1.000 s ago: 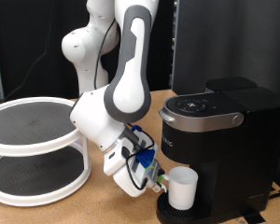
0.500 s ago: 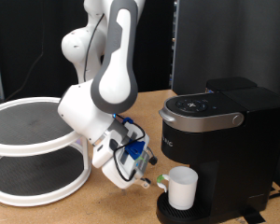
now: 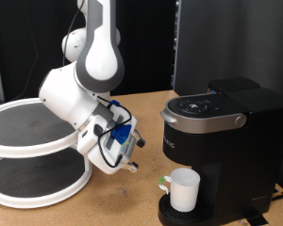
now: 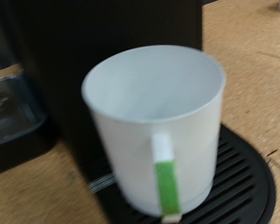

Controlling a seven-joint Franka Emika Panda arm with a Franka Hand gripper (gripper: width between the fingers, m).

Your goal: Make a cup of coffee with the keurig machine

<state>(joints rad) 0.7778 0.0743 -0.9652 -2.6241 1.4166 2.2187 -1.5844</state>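
Since the earlier frames the white robot arm has drawn its two-finger gripper (image 3: 130,168) away from the machine, toward the exterior view's left; a second ago it was right at the mug, and now it hangs low over the wooden table (image 3: 118,202), well apart from it. The plain white ceramic mug with a green-striped side handle (image 3: 184,189) has stayed on the low round slatted drip tray (image 3: 212,215) of the big boxy matte-black coffee maker with a grey-rimmed lid (image 3: 222,141), upright under the brew head. Nothing sits between the fingers; they are spread wide open.

In the wrist view the mug (image 4: 159,126) fills the middle, its mouth open and its inside looking empty, handle facing the camera, on the black grille (image 4: 243,182) before the machine's dark front (image 4: 93,28). A white two-tier round shelf with dark mesh surfaces (image 3: 33,151) stands at the exterior view's left.
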